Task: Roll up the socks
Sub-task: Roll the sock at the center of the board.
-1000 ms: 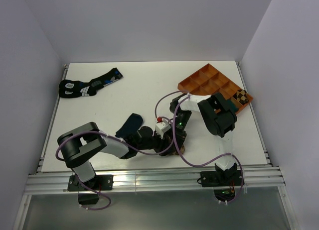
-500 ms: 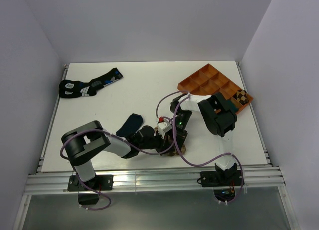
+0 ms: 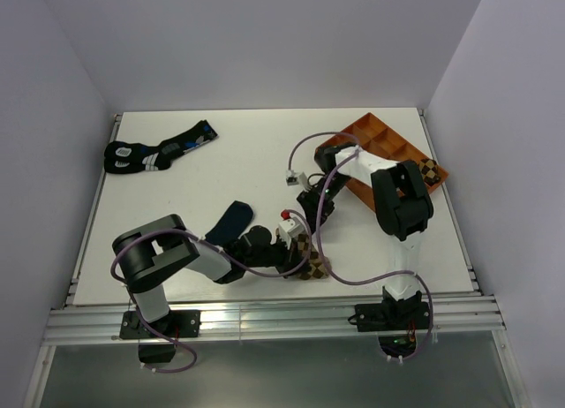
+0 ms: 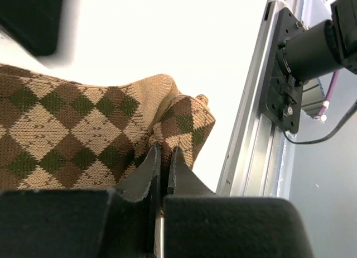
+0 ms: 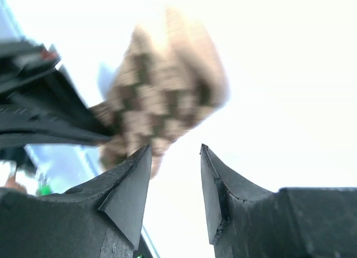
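Argyle sock (image 4: 83,124) sits bunched on the desk (image 3: 247,161), lower centre of the top view, a fold pinched by the left end effector (image 4: 163,156). Right end effector (image 5: 175,154) hovers above, parted and empty.

I see one sock (image 3: 307,263) at six o'clock on the table (image 3: 256,161), the other sock (image 3: 228,221) near it, the tray (image 3: 388,143) at two.

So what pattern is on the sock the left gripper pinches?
The sock is tan with brown-green argyle diamonds; left wrist view shows it best.
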Controlling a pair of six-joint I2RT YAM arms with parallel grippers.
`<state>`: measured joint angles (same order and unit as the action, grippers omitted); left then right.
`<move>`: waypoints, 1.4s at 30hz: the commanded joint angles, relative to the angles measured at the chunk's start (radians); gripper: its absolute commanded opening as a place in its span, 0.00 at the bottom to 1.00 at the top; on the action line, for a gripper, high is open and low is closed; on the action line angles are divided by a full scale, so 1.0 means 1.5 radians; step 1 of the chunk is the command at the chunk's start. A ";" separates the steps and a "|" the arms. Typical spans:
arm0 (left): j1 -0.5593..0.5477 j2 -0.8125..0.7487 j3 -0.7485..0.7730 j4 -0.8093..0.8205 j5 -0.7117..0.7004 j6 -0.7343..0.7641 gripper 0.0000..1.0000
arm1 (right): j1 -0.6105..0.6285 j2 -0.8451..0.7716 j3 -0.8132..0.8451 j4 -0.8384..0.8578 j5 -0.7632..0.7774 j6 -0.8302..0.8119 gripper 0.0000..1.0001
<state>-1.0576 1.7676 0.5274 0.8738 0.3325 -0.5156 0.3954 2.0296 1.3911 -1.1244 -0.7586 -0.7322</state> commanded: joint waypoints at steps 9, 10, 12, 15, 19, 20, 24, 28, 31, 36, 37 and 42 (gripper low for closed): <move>-0.011 0.027 -0.030 -0.045 0.036 -0.002 0.00 | -0.010 0.029 0.078 0.160 0.075 0.141 0.51; -0.011 0.029 -0.030 -0.045 0.037 -0.003 0.00 | -0.008 0.027 0.075 0.168 0.080 0.145 0.52; -0.011 0.031 -0.029 -0.043 0.037 -0.004 0.00 | 0.003 0.030 0.076 0.176 0.095 0.142 0.53; -0.011 0.038 -0.026 -0.043 0.039 -0.005 0.00 | 0.014 0.038 0.079 0.167 0.077 0.135 0.55; -0.011 0.043 -0.020 -0.046 0.043 -0.005 0.00 | 0.024 0.038 0.073 0.159 0.050 0.122 0.57; -0.011 0.044 -0.018 -0.047 0.044 -0.004 0.00 | 0.024 0.038 0.072 0.154 0.044 0.120 0.58; -0.011 0.047 -0.014 -0.051 0.045 -0.003 0.00 | 0.026 0.041 0.070 0.139 0.029 0.109 0.58; -0.011 0.047 -0.012 -0.053 0.045 -0.003 0.00 | 0.028 0.043 0.067 0.131 0.016 0.103 0.59; -0.011 0.048 -0.014 -0.052 0.046 -0.003 0.00 | 0.028 0.041 0.067 0.123 0.001 0.098 0.59; -0.011 0.048 -0.012 -0.059 0.046 -0.002 0.00 | 0.029 0.041 0.072 0.078 -0.049 0.065 0.60; -0.011 0.047 -0.013 -0.059 0.046 -0.002 0.00 | 0.030 0.042 0.071 0.072 -0.055 0.062 0.60; -0.011 0.049 -0.010 -0.061 0.043 -0.002 0.00 | 0.037 0.020 0.030 0.123 0.010 0.090 0.60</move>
<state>-1.0599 1.7969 0.5236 0.9260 0.3870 -0.5217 0.4358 2.0789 1.4647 -0.9676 -0.7757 -0.6064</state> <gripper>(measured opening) 0.045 0.600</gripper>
